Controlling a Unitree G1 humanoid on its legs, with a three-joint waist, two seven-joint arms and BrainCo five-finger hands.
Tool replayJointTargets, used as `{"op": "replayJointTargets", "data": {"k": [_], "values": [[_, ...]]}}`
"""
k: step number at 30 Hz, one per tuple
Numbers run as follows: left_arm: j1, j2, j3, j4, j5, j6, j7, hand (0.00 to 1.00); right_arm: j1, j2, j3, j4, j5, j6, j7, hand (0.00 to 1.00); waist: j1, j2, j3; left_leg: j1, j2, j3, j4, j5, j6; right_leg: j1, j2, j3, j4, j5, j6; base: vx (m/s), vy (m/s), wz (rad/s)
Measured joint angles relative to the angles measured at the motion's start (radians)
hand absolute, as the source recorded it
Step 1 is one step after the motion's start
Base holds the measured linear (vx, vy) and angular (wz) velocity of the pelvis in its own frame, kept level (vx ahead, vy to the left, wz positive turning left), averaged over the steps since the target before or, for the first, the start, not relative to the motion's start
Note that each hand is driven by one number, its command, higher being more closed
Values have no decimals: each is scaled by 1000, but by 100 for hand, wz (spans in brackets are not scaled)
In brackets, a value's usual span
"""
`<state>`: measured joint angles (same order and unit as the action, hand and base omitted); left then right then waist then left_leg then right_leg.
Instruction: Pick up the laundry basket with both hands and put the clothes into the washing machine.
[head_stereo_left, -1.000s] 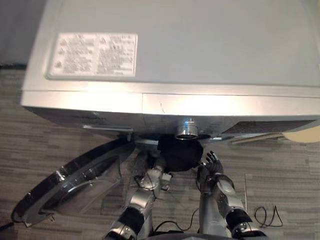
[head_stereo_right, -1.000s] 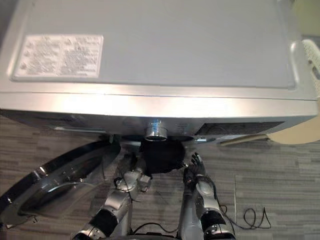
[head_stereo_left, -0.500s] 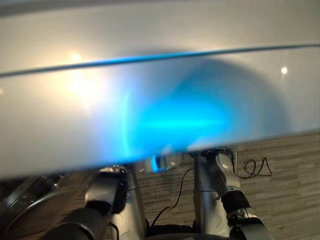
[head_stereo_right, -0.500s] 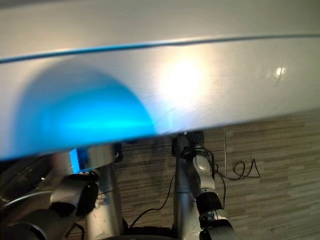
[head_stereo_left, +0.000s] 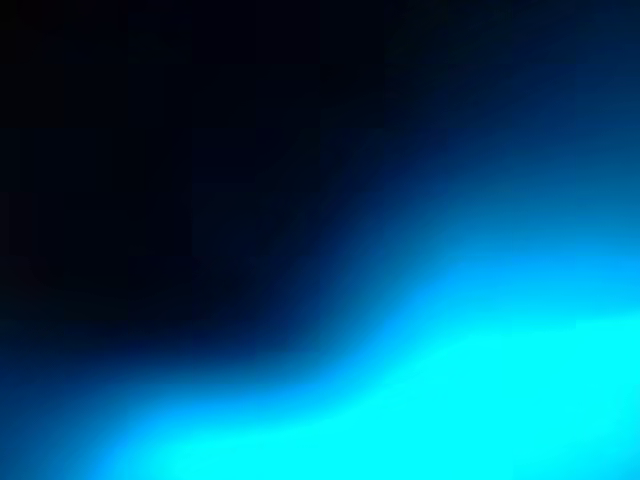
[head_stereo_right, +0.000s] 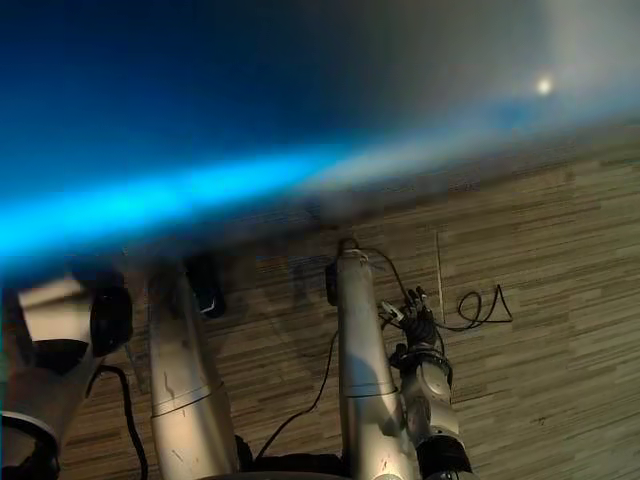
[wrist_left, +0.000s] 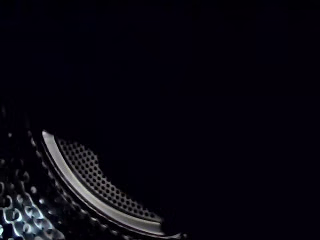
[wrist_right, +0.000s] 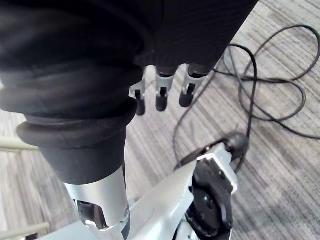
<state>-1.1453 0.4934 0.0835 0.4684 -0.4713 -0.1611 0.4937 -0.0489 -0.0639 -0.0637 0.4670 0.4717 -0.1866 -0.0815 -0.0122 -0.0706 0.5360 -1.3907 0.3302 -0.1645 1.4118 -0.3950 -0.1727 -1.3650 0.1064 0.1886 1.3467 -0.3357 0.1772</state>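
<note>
Right robot hand (head_stereo_right: 418, 325) is hung loose and empty over the floor (head_stereo_right: 560, 380). Left robot hand's state can't be told inside the dark drum (wrist_left: 90, 180).

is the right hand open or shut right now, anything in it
Open and empty: in its wrist view the right hand hangs with relaxed fingers over the wood-grain floor, nothing held between them.

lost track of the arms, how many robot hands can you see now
1: the right hand hangs open over the wood floor. The left hand may be hidden inside the dark washer drum.
</note>
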Motion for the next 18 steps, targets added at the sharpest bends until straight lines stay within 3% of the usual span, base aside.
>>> {"op": "replayJointTargets", "data": {"k": [1, 3, 4, 6, 8, 13, 18], "values": [[-3, 10, -15, 0, 52, 4, 19, 100, 2, -2, -2, -3, -1, -2, 0, 0, 0, 0, 0, -2, -1, -6, -1, 1, -3, -2, 0, -5, 1, 1, -1, 0, 0, 0], [-7, 32, -55, 0, 271, 43, 75, 100, 7, -2, -10, -4, 0, -7, 0, 0, 0, 0, 0, -6, -1, -21, 0, 6, -12, -4, 0, -21, 4, 1, -3, 0, 0, 0], [-7, 38, -67, 0, 322, 53, 83, 0, 10, -2, -10, -4, 0, -11, 0, 0, 0, 0, 0, -6, -1, -25, -1, 7, -13, -4, 0, -24, 5, 1, -5, 17, 15, 4], [-7, 54, -109, 0, 481, 93, 98, 0, 20, -2, -10, -3, 2, -30, -1, 0, 0, -1, 0, -7, -2, -25, -3, 8, -15, -8, -1, -26, 10, 1, -10, 25, 14, 3], [-7, 60, -119, 0, 558, 109, 96, 0, 21, -3, -10, -3, 3, -38, -2, 0, 0, -2, -1, -10, -2, -26, -4, 9, -16, -12, -1, -27, 12, 1, -11, 16, 11, 0], [-17, 66, -110, 29, 599, 137, 39, 0, 26, -4, -8, -1, 14, -45, -3, 0, -2, -4, -3, -16, 1, -28, -7, 9, -17, -19, -4, -36, 4, 11, -27, 10, 13, -2], [-65, 65, -73, 131, 569, 175, -45, 0, 33, -3, -8, 25, 39, -44, -4, 0, 0, -6, -4, -24, 2, -42, -23, 10, -18, -21, -14, -58, -21, 31, -31, 23, 35, -3]]}}
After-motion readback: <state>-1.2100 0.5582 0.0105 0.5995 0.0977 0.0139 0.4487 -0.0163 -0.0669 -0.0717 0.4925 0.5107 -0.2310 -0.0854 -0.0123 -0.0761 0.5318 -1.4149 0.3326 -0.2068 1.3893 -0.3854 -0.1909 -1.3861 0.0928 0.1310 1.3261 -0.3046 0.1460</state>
